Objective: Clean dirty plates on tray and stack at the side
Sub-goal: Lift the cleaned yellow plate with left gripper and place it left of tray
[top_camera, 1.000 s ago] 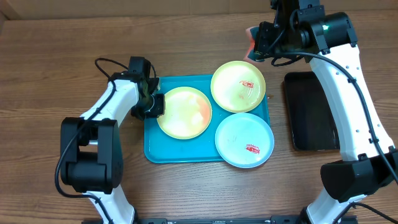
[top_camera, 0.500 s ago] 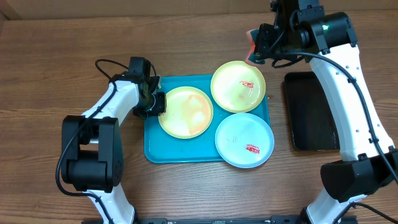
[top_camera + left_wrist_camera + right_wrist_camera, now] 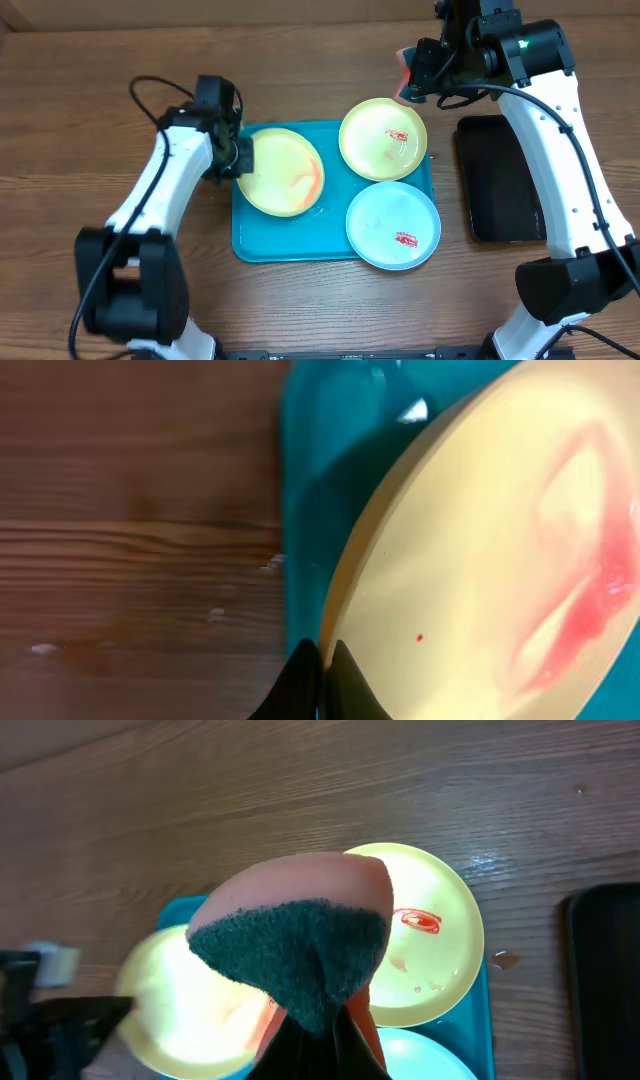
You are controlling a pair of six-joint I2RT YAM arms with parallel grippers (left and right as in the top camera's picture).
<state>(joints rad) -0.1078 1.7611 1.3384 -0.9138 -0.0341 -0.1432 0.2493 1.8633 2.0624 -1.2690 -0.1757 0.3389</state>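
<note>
Overhead view of a wooden desk (image 3: 80, 90) with two robot arms. On the left, the left end effector (image 3: 321, 660) is clenched on the left rim of a pale yellow-green plate (image 3: 285, 172). The plate sits tilted over the left half of the turquoise tray (image 3: 290, 242), with a pink-red smear across its right side. A second yellow-green plate (image 3: 383, 138), marked with a small red smear, rests at the tray's far right corner, overlapping the rim. A light blue plate (image 3: 393, 225), also smeared red, lies at the near right corner. Beyond the tray's far edge, the right end effector (image 3: 320, 1055) grasps a sponge (image 3: 290, 945) — orange, with a dark green scouring face. Furthest right, a narrow black tray (image 3: 497, 180) lies on the desk.
</note>
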